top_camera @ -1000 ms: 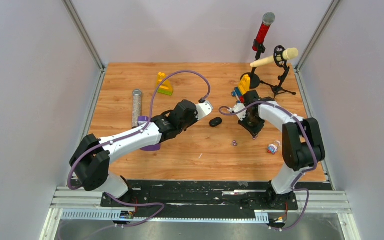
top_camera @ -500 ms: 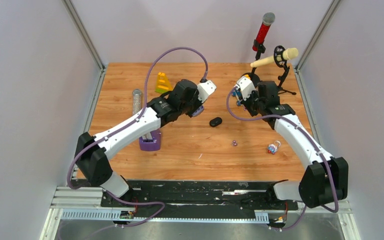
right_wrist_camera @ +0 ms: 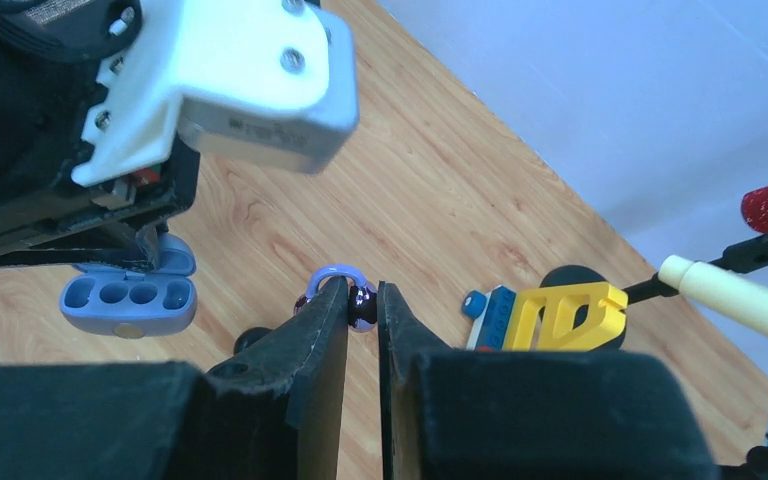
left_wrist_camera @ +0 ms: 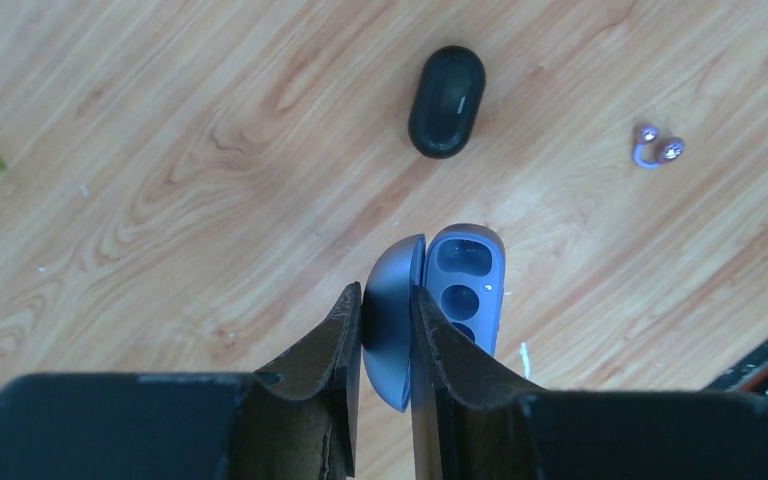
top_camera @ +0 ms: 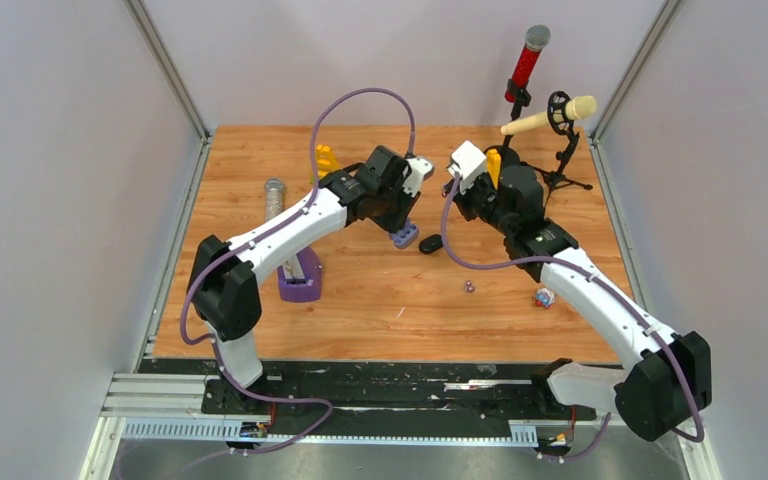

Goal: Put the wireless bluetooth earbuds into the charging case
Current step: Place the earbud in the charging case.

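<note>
Robotics lab cell — grey panel walls [top_camera: 50, 200], aluminium frame rails [top_camera: 168, 72], a wood table [top_camera: 380, 320], a black mounting plate [top_camera: 400, 385].

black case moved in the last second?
No. The black case sits where it was, same offset up-left of the loose purple earbuds.

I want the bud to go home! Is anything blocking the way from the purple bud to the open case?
No, nothing visible. The right gripper pinches the purple earbud, and only the wooden table shows between it and the open case, which the left gripper holds by its lid, wells uncovered.
</note>
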